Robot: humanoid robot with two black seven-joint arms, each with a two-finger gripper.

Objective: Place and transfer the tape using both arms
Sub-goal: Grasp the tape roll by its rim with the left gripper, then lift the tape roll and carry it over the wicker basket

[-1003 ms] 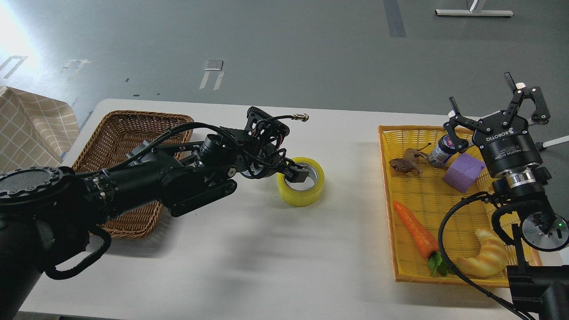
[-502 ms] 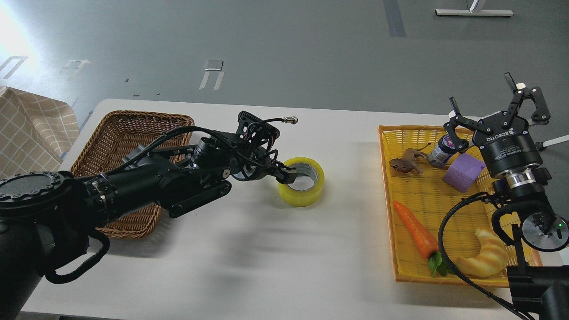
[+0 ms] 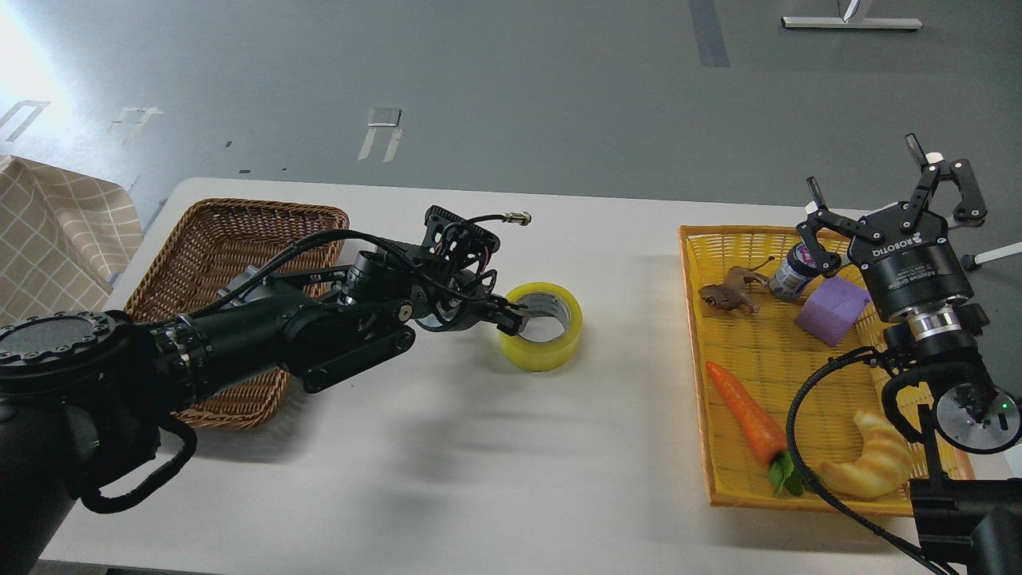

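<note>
1. The tape (image 3: 541, 326) is sitting flat on the white table (image 3: 447, 447), between the wicker basket (image 3: 231, 239) and the yellow tray (image 3: 746, 359).
2. I'm working the pickup step; next I'm guessing a firm pinch on the tape's wall, then a lift.
3. My left gripper (image 3: 508, 314) is touching the tape's basket-side rim; can't tell its finger state.
4. My right gripper (image 3: 886, 196) is hovering spread, over the right side of the tray.

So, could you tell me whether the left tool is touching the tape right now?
Cannot tell. In the head view the left tool overlaps the near-left rim of the tape, which sits flat on the table, but the dark fingers hide any contact or gap.
</note>
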